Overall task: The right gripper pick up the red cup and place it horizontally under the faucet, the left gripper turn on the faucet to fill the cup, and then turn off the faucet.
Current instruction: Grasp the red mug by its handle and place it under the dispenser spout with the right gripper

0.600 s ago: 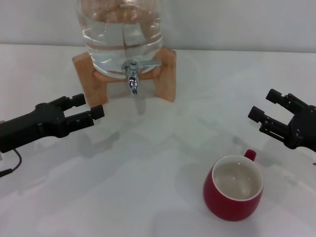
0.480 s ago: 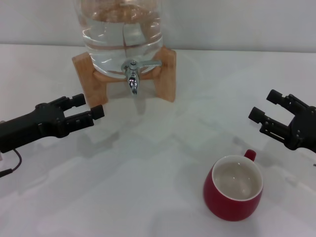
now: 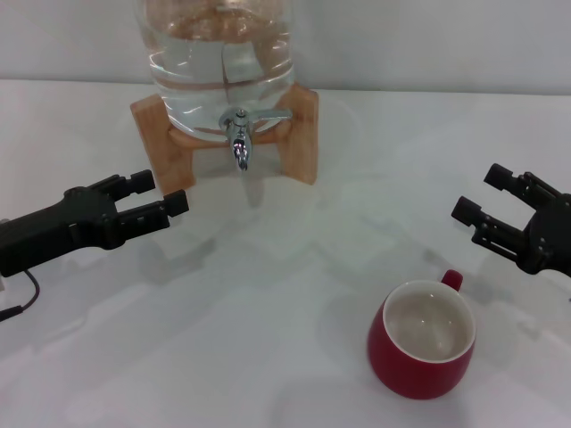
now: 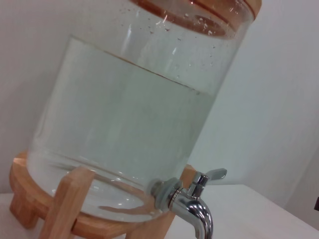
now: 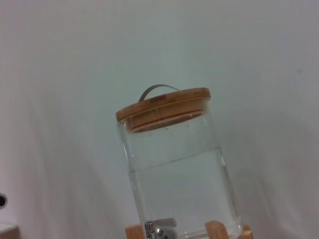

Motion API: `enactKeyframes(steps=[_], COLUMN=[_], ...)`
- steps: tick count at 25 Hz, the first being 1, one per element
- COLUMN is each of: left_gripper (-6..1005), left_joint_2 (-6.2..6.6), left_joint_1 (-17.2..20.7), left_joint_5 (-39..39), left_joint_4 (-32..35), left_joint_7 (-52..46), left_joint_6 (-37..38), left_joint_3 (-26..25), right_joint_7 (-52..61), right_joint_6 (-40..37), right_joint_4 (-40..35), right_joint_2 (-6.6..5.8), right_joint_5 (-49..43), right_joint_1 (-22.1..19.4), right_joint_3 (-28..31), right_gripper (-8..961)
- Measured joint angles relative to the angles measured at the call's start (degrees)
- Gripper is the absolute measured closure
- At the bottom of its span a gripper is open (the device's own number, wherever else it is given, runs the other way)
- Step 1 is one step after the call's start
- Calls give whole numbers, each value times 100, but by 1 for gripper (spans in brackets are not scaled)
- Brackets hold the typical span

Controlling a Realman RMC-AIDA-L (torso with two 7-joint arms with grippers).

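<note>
The red cup [image 3: 421,352] stands upright on the white table at the front right, its off-white inside showing and its small handle toward the back. My right gripper [image 3: 484,194] hovers open just behind and to the right of the cup, holding nothing. My left gripper [image 3: 157,192] hangs open at the left, level with the front of the wooden stand and well left of the faucet [image 3: 239,135]. The chrome faucet [image 4: 192,208] sticks out of the clear water jar [image 3: 221,53], its flat lever pointing sideways. No water runs from the spout.
The water jar [image 4: 124,124] rests on a wooden stand [image 3: 299,134] at the back centre. It carries a wooden lid [image 5: 163,107] with a metal handle. A thin black cable [image 3: 22,299] trails from the left arm. A pale wall stands behind the table.
My right gripper has drifted slightly down and to the right. The left gripper, cup and faucet have not moved.
</note>
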Motion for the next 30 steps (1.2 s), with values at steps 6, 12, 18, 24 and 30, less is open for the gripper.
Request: enactKeyframes(steps=[6, 12, 18, 24, 30], left_gripper=[112, 112, 112, 112, 112], left_joint_2=[0, 0, 0, 0, 0], left_joint_1=[7, 5, -14, -18, -10], left_joint_5=[0, 0, 0, -2, -5], left_joint_4=[0, 21, 26, 27, 27], left_joint_7=[-13, -52, -61, -68, -70], left_joint_6=[-11, -25, -83, -85, -99], left_joint_3=[4, 26, 27, 27, 25], right_joint_7=[-392, -964, -1547, -1763, -1998], right_joint_6=[7, -31, -80, -279, -465], right_joint_4=[2, -170, -451, -660, -731], right_joint_2=[-182, -322, -315, -331, -333], right_joint_5=[-247, -445, -501, -499, -504], right_joint_1=[-28, -53, -45, 9, 17], right_joint_3=[0, 17, 19, 18, 18], right_gripper=[138, 140, 143, 151, 160])
